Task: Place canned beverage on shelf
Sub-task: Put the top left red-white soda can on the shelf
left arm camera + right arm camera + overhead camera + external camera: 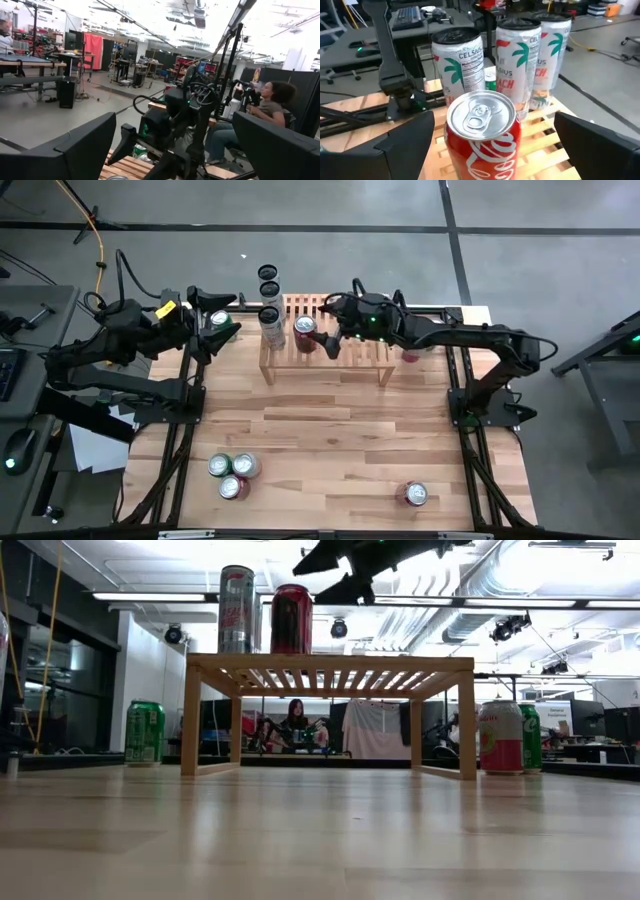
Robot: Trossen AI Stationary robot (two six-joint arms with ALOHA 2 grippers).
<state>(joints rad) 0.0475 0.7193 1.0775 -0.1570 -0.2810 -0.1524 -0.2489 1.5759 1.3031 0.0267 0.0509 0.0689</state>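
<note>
Shelf [352,370] bears four cans (three tall [269,292], one red [305,332]).

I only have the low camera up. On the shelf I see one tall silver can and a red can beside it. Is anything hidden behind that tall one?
Observer: Yes. From above, three tall Celsius cans stand in a row at the left end of the shelf, one behind another.
Operator: Is the arm overhead gripping the red can?
Observer: No. That is the right gripper. Its wrist camera shows the red cola can in front of open jaws, not gripped.
Operator: And the other arm?
Observer: The left gripper hangs off the shelf's left end, jaws open, high above a green can.
</note>
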